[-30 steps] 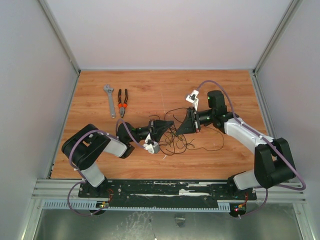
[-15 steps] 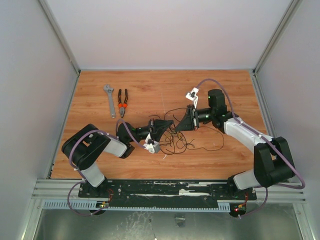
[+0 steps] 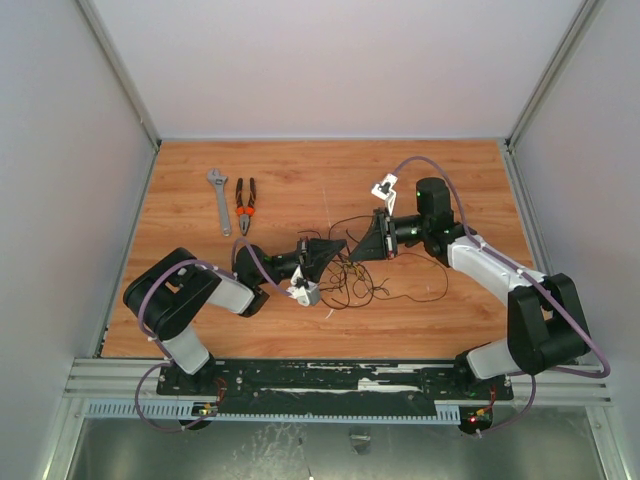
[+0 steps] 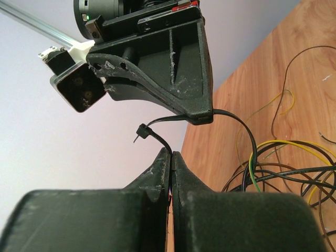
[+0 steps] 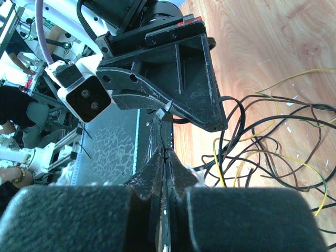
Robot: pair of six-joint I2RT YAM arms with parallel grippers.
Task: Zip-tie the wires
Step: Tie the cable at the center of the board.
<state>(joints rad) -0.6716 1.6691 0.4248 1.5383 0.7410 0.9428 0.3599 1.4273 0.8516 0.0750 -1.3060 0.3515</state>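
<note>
The wires (image 3: 385, 285) lie as a loose tangle of black and olive-yellow strands on the wooden table between the two arms. They also show in the left wrist view (image 4: 294, 168) and the right wrist view (image 5: 283, 136). The zip tie (image 4: 157, 135) is bent into a loop, with its small head just above my left jaws. My left gripper (image 4: 171, 153) is shut on the strip next to the head. My right gripper (image 5: 167, 150) is shut on a thin end of the zip tie (image 5: 166, 131). In the top view the left gripper (image 3: 340, 247) and right gripper (image 3: 360, 252) meet tip to tip above the tangle.
A grey wrench (image 3: 218, 200) and orange-handled pliers (image 3: 245, 205) lie side by side at the back left of the table (image 3: 300, 170). White walls close in the left, right and far sides.
My right gripper has shifted slightly toward the far side and left, still at the left gripper's tip. The left arm has barely moved.
</note>
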